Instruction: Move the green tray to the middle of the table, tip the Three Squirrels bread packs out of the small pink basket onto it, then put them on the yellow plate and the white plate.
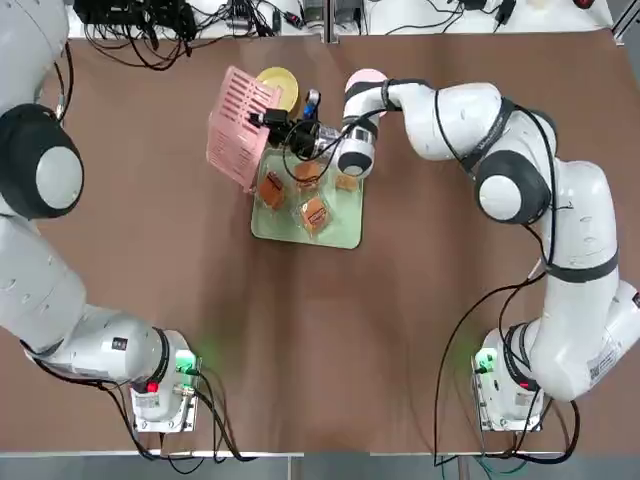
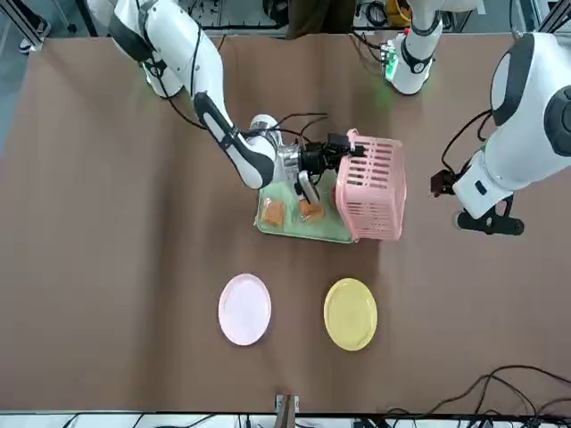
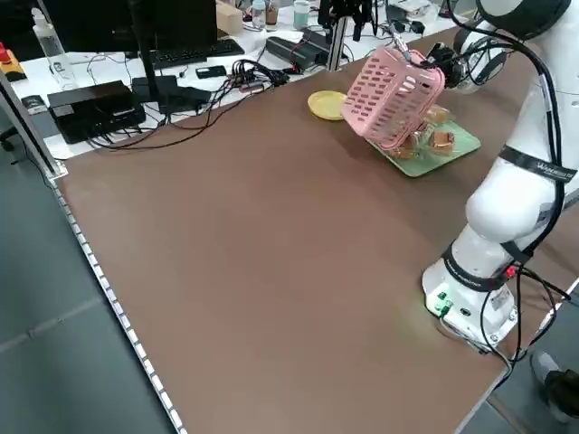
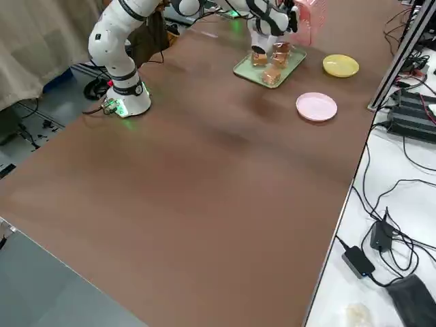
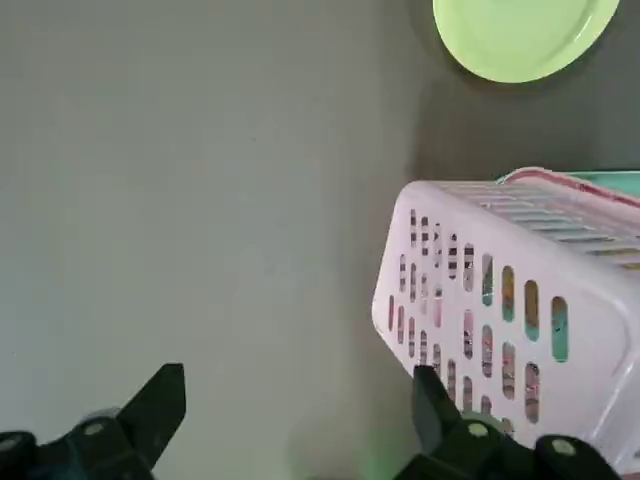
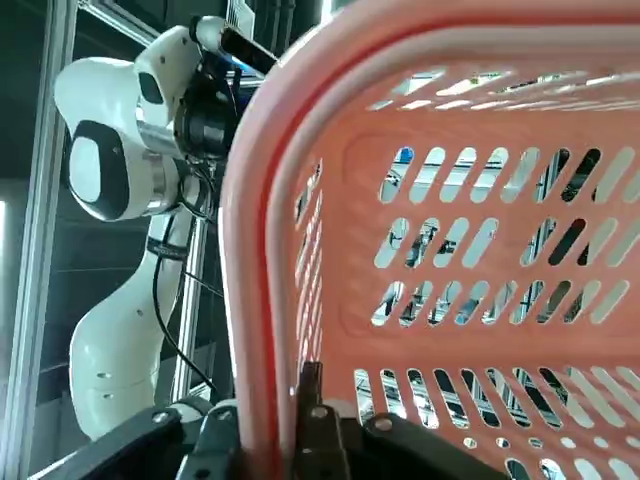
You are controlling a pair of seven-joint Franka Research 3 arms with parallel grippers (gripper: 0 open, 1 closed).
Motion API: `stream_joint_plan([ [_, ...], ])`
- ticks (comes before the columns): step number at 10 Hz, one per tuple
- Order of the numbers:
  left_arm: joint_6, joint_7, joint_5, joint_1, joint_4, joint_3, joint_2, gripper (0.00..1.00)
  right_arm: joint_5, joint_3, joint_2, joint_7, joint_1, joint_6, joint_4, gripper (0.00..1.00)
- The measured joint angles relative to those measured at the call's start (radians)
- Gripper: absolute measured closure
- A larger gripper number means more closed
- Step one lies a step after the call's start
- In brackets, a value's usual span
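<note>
The small pink basket (image 1: 240, 125) hangs tipped on its side over the far left end of the green tray (image 1: 345, 232), its mouth facing the tray. My right gripper (image 1: 272, 118) is shut on the basket's rim (image 6: 255, 300); the inside looks empty in the right wrist view. Several Three Squirrels bread packs (image 1: 315, 213) lie on the tray. The yellow plate (image 1: 282, 85) sits just beyond the basket. The white plate (image 1: 365, 78) is partly hidden under my right arm. My left gripper (image 5: 298, 380) hovers open above the table, left of the basket, holding nothing.
Cables and equipment line the far table edge (image 1: 150, 25). Both arm bases (image 1: 160, 395) stand at the near edge. In the front view the white plate (image 2: 244, 308) and the yellow plate (image 2: 350, 313) lie side by side.
</note>
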Motion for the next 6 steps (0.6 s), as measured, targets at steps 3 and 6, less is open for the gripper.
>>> stream_joint_plan([
  [3,0.055,-0.001,0.000,0.001,-0.001,0.000,0.034,0.00,0.000,0.001,-0.016,0.019,-0.001,-0.001,0.002,0.93],
  [6,0.079,-0.001,-0.003,0.019,-0.004,0.000,0.039,0.00,0.001,0.002,-0.111,0.078,-0.020,0.000,-0.075,0.93],
])
